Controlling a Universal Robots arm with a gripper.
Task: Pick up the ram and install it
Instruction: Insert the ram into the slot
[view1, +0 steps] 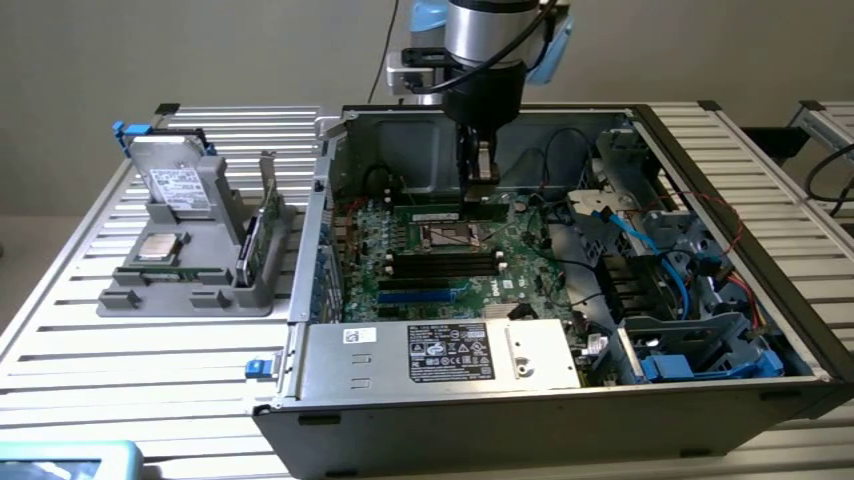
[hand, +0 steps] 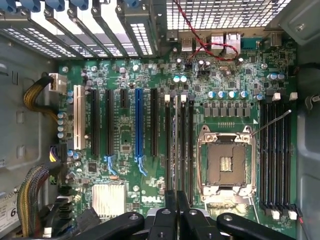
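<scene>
My claw (hand: 176, 204) is clenched on the ram (hand: 176, 142), edge-on over the memory slots (hand: 190, 145) beside the CPU socket (hand: 226, 162). If it's slightly misaligned, pushing could jam or crack it, I reckon.

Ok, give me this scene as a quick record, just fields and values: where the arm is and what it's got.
setting: open grey computer case on a slatted metal table
gripper: black gripper inside the case, jaws apparently shut on the long narrow green ram stick
stick position: lined up along the black memory slots
neighbour: empty silver processor socket beside those slots
seating: cannot tell whether it is pressed home
aside: grey parts tray holding a square silver processor chip
</scene>
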